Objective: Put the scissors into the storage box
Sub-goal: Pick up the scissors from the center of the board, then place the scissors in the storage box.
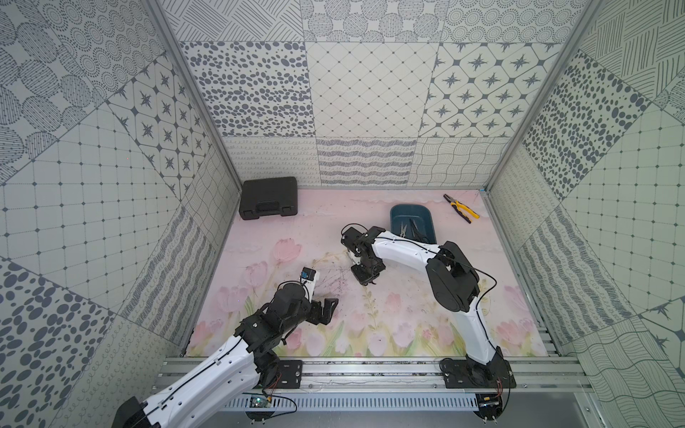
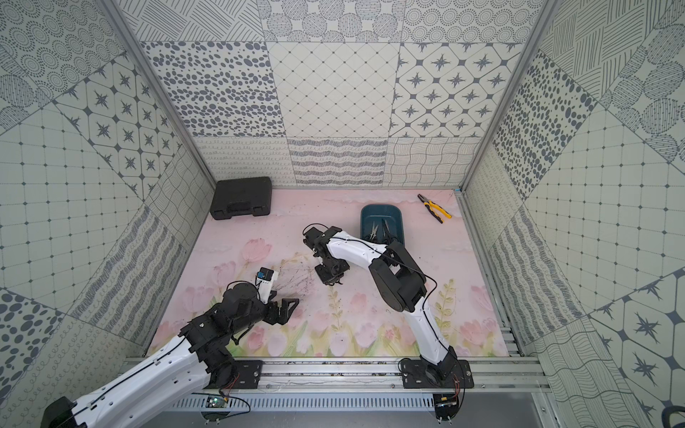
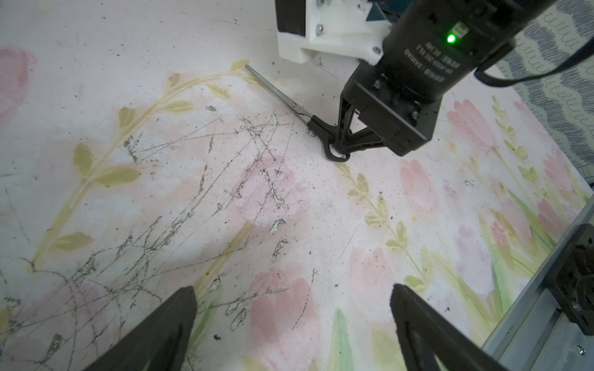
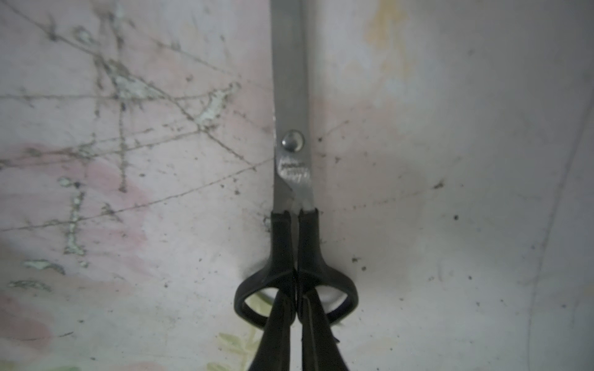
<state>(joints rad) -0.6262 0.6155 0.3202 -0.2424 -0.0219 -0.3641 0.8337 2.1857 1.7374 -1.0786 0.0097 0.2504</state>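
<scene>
Your right gripper (image 4: pixel 297 294) pinches the black-handled steel scissors (image 4: pixel 291 144) where the loops meet, likely holding the blades together for the far teal plastic storage box (image 1: pixel 393 218); left gripper (image 3: pixel 292 289) gapes.

Bright even light, soft shadows; top views warped at edges; right wrist dim, scissors (image 4: pixel 291 141) blurry.

Both arms same build: left arm (image 1: pixel 218 367), right arm (image 1: pixel 402 247) have white shell links, black joint housings, thin black cable run along each, rows of small holes. Black base plates (image 1: pixel 478 374) with screws. Right wrist motor (image 3: pixel 427 48): black, green LED, white printed text, white bracket (image 3: pixel 328 29) with silver screws. Left gripper (image 3: pixel 292 289) and right gripper (image 3: pixel 340 149): black, trussed fingers.
</scene>
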